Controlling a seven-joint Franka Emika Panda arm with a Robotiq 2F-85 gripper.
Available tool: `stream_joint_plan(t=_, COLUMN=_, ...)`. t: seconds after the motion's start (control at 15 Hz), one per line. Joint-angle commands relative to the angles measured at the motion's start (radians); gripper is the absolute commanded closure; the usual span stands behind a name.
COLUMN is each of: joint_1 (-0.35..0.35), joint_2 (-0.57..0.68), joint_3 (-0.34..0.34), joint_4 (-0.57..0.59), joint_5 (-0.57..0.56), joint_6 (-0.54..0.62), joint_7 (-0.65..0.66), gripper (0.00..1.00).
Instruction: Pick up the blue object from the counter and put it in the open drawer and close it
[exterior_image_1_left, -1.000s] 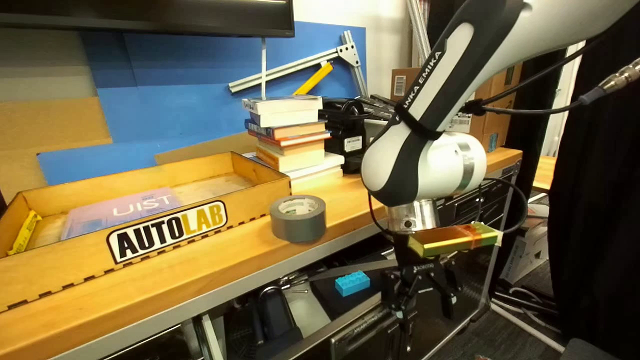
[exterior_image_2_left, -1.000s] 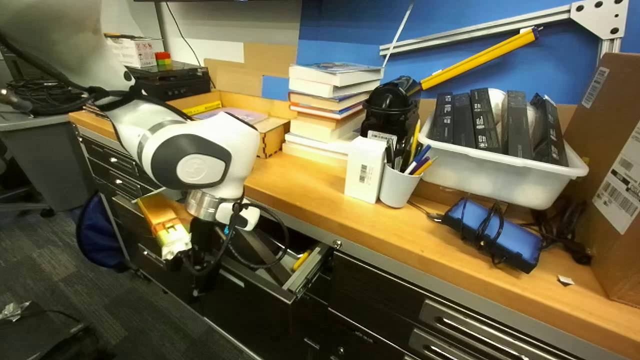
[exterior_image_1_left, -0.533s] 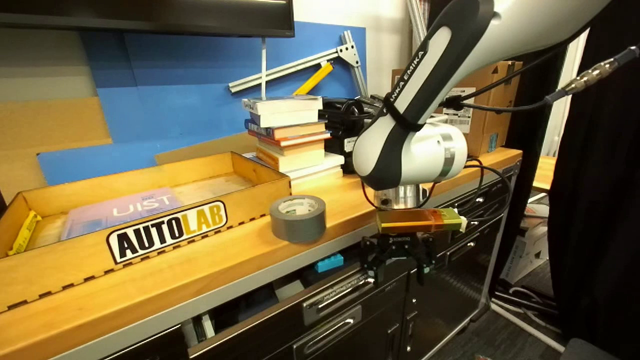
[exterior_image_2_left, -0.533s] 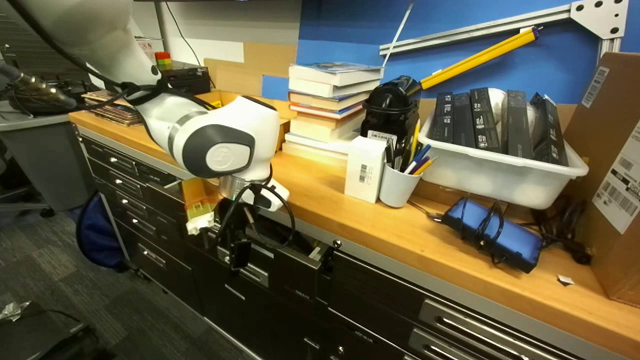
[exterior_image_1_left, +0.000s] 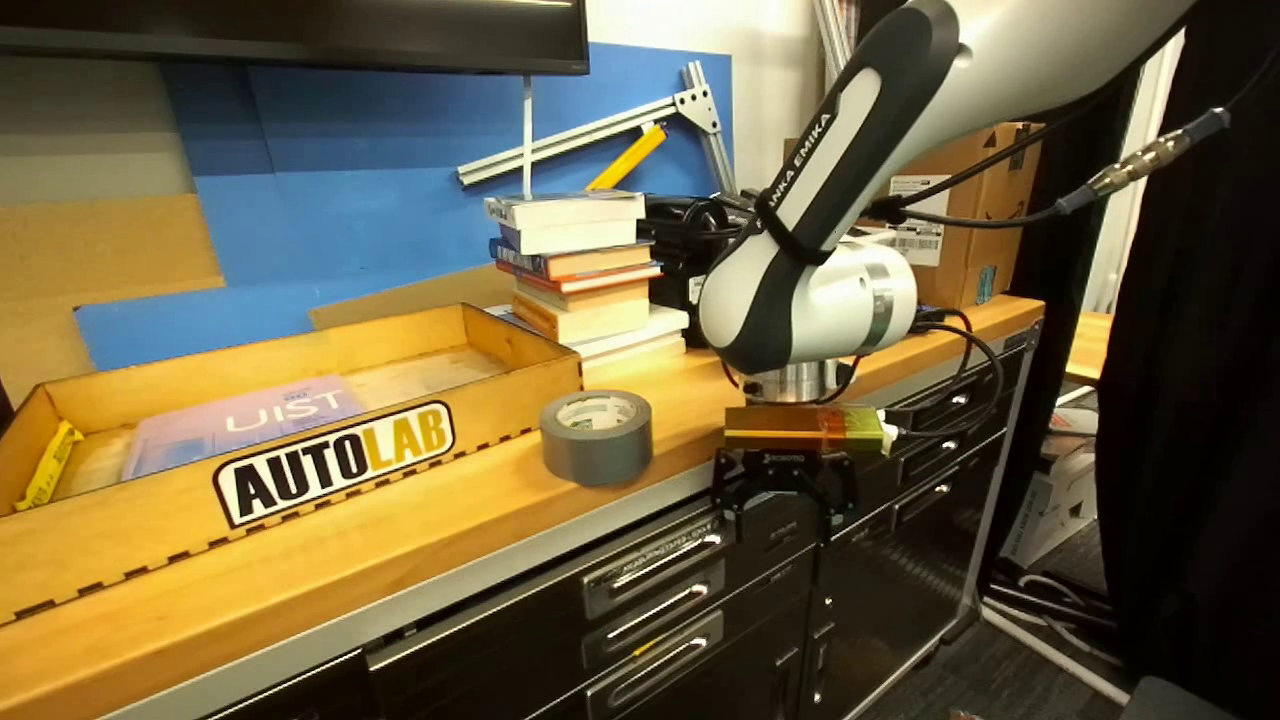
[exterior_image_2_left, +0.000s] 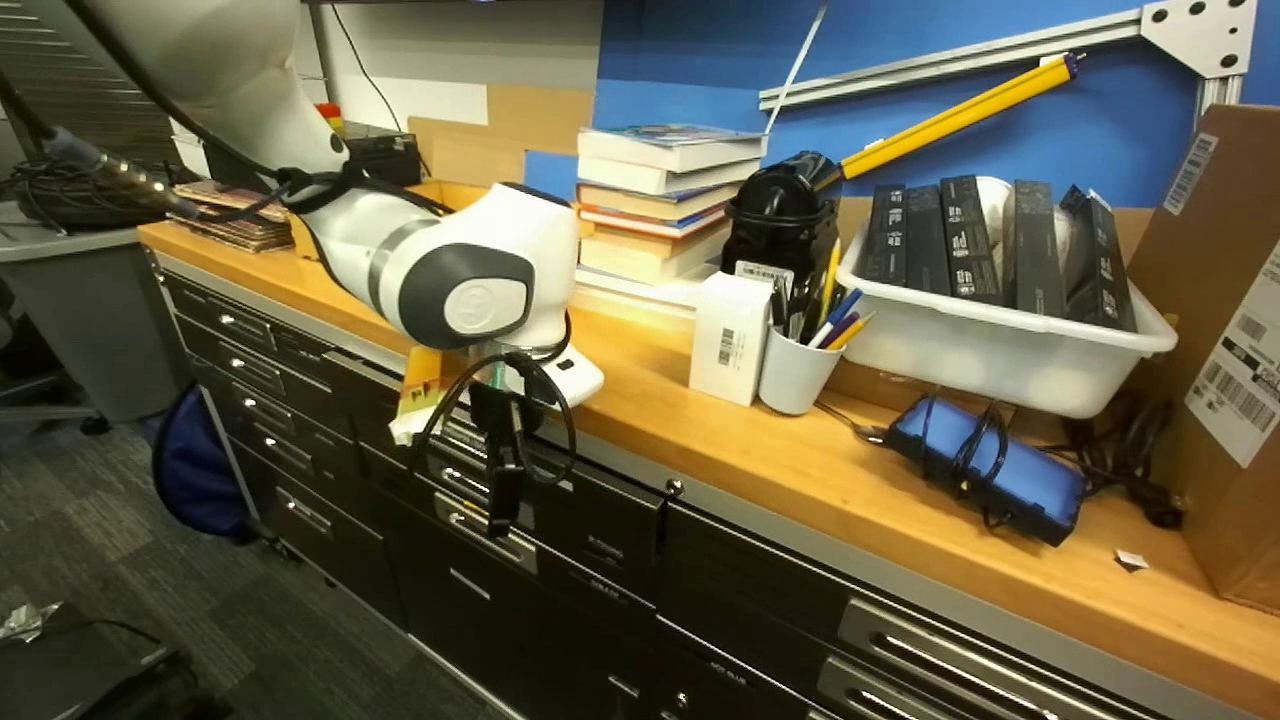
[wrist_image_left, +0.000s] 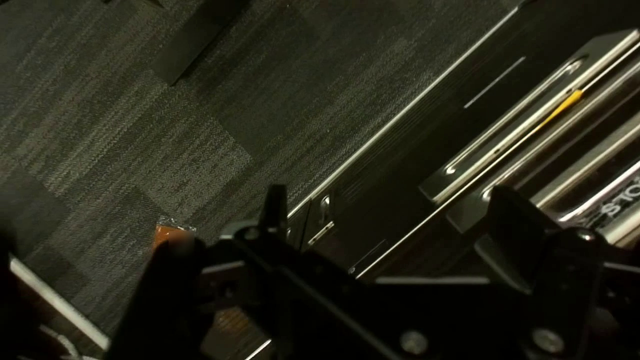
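Observation:
The drawer (exterior_image_1_left: 520, 622) under the counter is pushed in, with at most a thin dark gap along its top edge; its front also shows in an exterior view (exterior_image_2_left: 600, 515). The blue brick is out of sight, hidden behind the drawer front. My gripper (exterior_image_1_left: 783, 522) hangs fingers down just in front of the cabinet, near the right end of the drawer handles. In the wrist view the gripper (wrist_image_left: 390, 197) has its two fingers wide apart with nothing between them. I cannot tell whether a finger touches the drawer front.
On the counter (exterior_image_2_left: 640, 425) are a grey tape roll (exterior_image_1_left: 597, 445), a wooden tray (exterior_image_1_left: 520, 395), stacked books (exterior_image_1_left: 580, 300), a pen cup (exterior_image_2_left: 797, 375), a white bin (exterior_image_2_left: 990, 350) and a blue device with cable (exterior_image_2_left: 985, 465). Metal handles (exterior_image_1_left: 655, 640) stick out from the cabinet.
The drawer has slid inward from well open to nearly flush, and the blue brick inside has gone out of sight. My gripper has moved toward the counter with it, fingers still apart.

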Motion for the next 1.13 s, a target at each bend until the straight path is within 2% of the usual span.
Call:
stream_joint_plan(t=0.0, joint_1=0.035, joint_2=0.018, joint_3=-0.036, joint_4=0.007, joint_5=-0.045, joint_6=0.083, joint_7=0.142, gripper=0.0)
stream_joint_plan(t=0.2, joint_1=0.041, joint_2=-0.035, joint_3=-0.031, joint_4=-0.042, joint_5=-0.057, joint_6=0.091, joint_7=0.168, gripper=0.0)
stream_joint_plan(t=0.4, joint_1=0.044, joint_2=-0.164, joint_3=-0.015, joint_4=-0.111, joint_5=-0.114, joint_6=0.049, joint_7=0.063, gripper=0.0)
stream_joint_plan(t=0.6, joint_1=0.056, joint_2=-0.315, joint_3=0.009, joint_4=-0.147, joint_5=-0.21, joint_6=-0.067, joint_7=0.009, gripper=0.0)
stream_joint_plan(t=0.87, joint_1=0.058, joint_2=-0.486, joint_3=0.089, joint_4=-0.096, joint_5=-0.245, joint_6=-0.291, joint_7=-0.114, gripper=0.0)
stream_joint_plan(t=0.93, joint_1=0.06, joint_2=-0.509, joint_3=0.106, joint_4=-0.076, joint_5=-0.234, joint_6=-0.317, joint_7=-0.159, gripper=0.0)
stream_joint_plan(t=1.0, joint_1=0.033, joint_2=-0.434, joint_3=0.105, joint_4=-0.088, joint_5=-0.22, joint_6=-0.257, joint_7=-0.097, gripper=0.0)
stream_joint_plan(t=1.07, joint_1=0.032, joint_2=-0.466, joint_3=0.117, joint_4=-0.084, joint_5=-0.218, joint_6=-0.276, joint_7=-0.103, gripper=0.0)
